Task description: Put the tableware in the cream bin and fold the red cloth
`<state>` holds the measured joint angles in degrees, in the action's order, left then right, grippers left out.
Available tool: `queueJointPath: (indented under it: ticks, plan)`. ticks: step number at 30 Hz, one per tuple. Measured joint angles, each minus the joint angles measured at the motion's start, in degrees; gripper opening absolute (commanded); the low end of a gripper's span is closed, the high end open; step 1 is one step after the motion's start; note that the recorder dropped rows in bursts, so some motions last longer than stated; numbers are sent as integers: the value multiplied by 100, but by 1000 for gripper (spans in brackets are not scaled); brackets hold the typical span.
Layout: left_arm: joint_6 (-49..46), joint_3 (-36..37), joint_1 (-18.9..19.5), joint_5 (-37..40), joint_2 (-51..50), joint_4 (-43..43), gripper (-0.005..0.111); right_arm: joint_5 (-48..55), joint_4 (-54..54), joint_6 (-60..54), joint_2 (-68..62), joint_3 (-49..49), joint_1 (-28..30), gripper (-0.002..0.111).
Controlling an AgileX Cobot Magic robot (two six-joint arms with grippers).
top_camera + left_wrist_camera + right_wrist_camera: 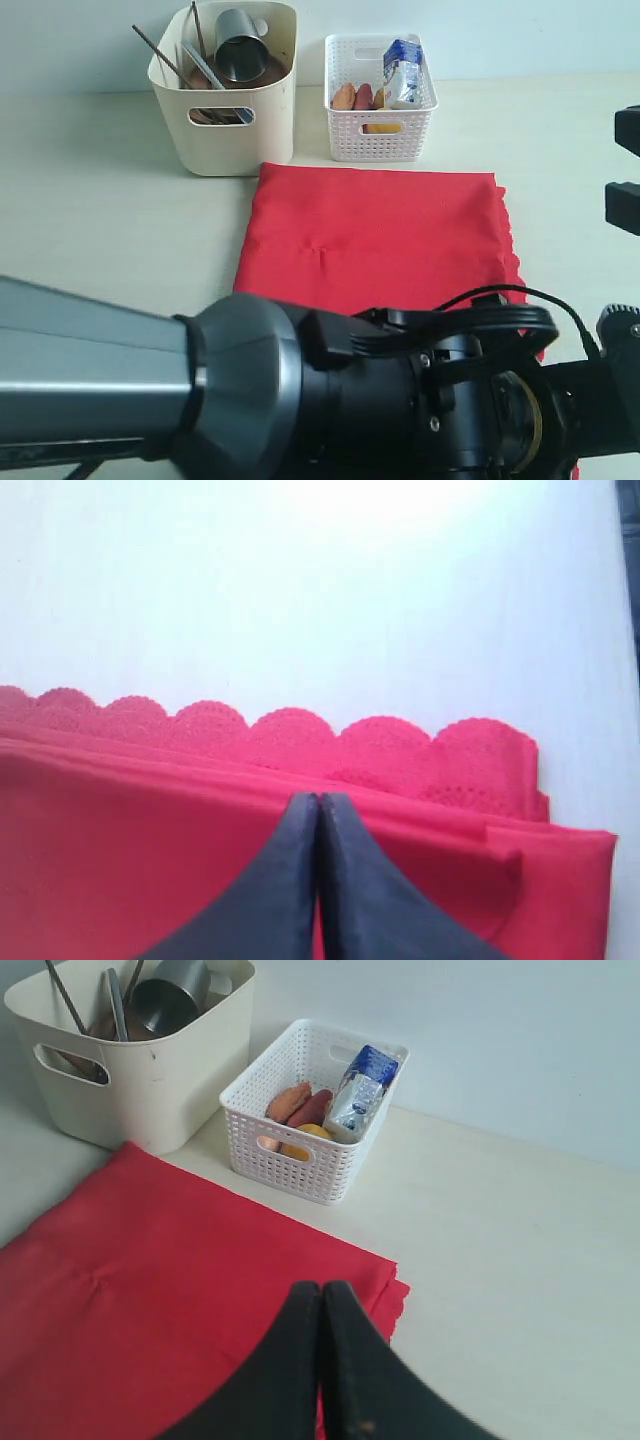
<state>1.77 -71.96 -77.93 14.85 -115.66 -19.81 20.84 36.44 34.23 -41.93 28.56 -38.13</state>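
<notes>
The large bright red scalloped cloth (380, 235) lies folded flat, the tall cream plastic bin (235, 140) holding the steel cup (240, 55) at its eleven o'clock, while the left gripper (318, 802) hangs over it and the right gripper (321, 1290) is held high off to the cloth's right, both with fingers pressed together, gripping nothing visible.

Exterior view: bright, flat, diffuse light with only weak soft shadows at the foot of the cream bin (222, 130) at 11 o'clock; background is sharp, but the dark arm (250, 400) filling 6 to 8 o'clock sits too close to the lens and goes soft. Left wrist view: overexposed, table (320, 580) washed to bluish white with a glare patch beyond the scalloped edge of the red cloth (150, 860); cloth oversaturated and slightly soft, left fingers (280, 900) blurred. Right wrist view: even exposure, no glare, far things fairly crisp, right fingers (280, 1380) out of focus.
</notes>
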Motion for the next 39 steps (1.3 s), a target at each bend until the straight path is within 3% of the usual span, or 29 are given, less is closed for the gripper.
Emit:
queueJointPath:
  ticks: [9,14,19,25,30,34,39]
  plan:
    - [332,198,73,1240,756,-429,2,262,919,911,0,0,0,0]
    - [2661,1210,288,2050,1534,-2559,2,247,1126,1188,-39,0,0,0]
    - [5024,2515,536,2892,2914,-4541,2,-446,1097,1200,-697,0,0,0]
    - [6119,3829,885,2884,4541,-4914,0,-1667,795,1200,-2766,145,0,0]
    - [6527,4690,1295,2262,5809,-4954,0,-2084,782,1200,-4561,700,-297,0]
    - [6592,5000,1500,1682,6567,-4954,0,-1946,782,1200,-5705,1299,-583,0]
    - [6603,5101,1535,1536,7025,-4968,0,-1156,782,1114,-6469,1698,-667,0]
